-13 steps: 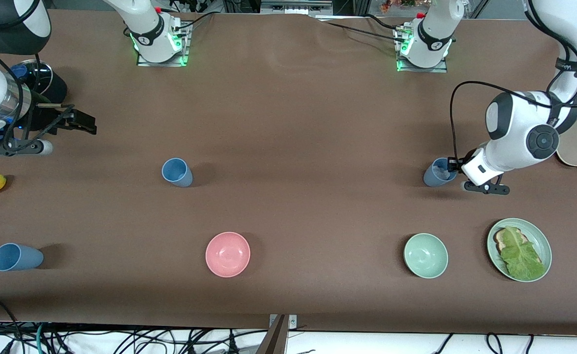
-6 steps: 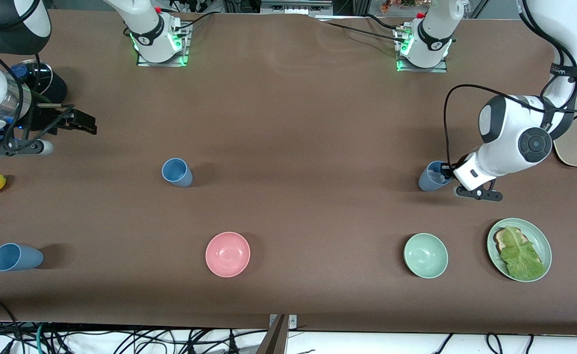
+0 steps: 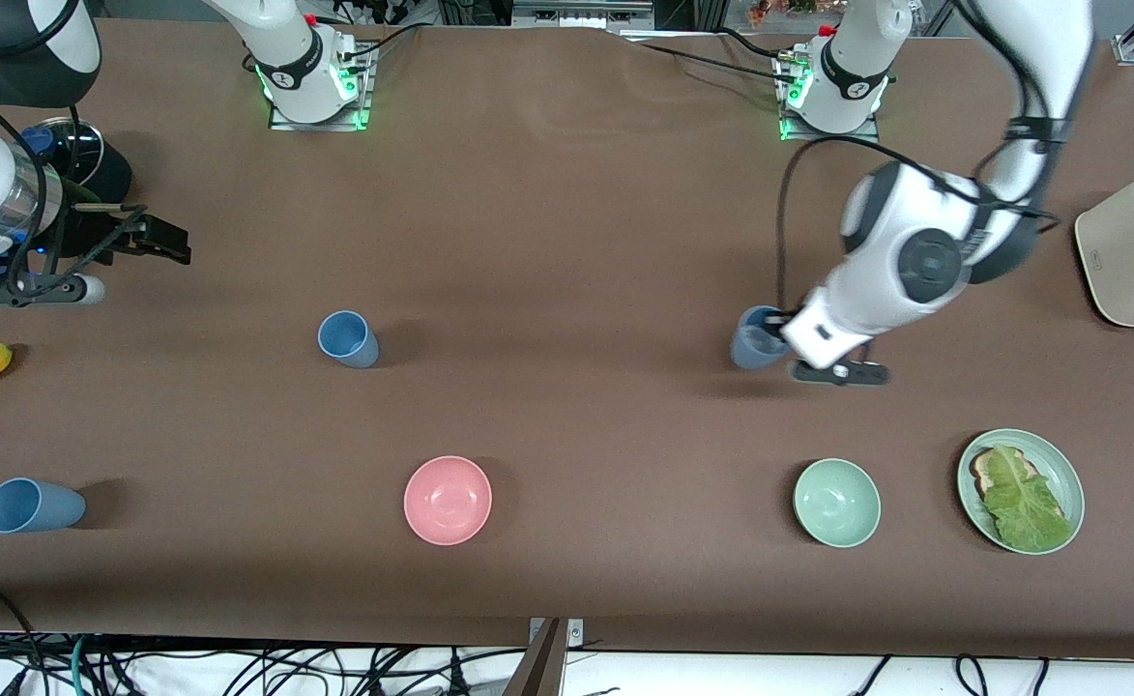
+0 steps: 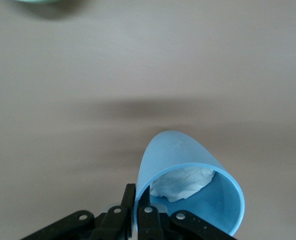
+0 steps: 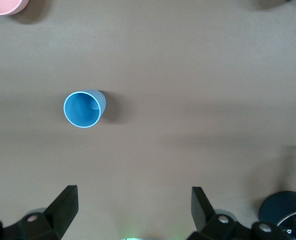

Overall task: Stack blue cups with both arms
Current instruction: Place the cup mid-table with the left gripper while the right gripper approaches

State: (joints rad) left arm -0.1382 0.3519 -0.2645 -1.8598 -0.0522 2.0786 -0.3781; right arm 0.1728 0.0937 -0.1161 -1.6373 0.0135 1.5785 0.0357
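Brown surface point(image 3: 567, 242), pink bowl point(image 3: 448, 500) as landmark. Left claw point(image 4: 136, 220) is clamped on the rim of a grey-blue cup point(image 3: 753, 337) with crumpled white paper inside — up over the surface toward the left arm's end from the bowl. Right claw point(image 5: 130, 210) waits, fingers apart, above a sky-blue cup point(image 3: 346, 338) standing farther from the camera than the bowl. Third blue cup point(image 3: 30, 506) sits toward the right arm's end.

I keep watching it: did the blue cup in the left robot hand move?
Yes. The grey-blue cup has travelled with the left gripper away from the toaster, toward the right arm's end.
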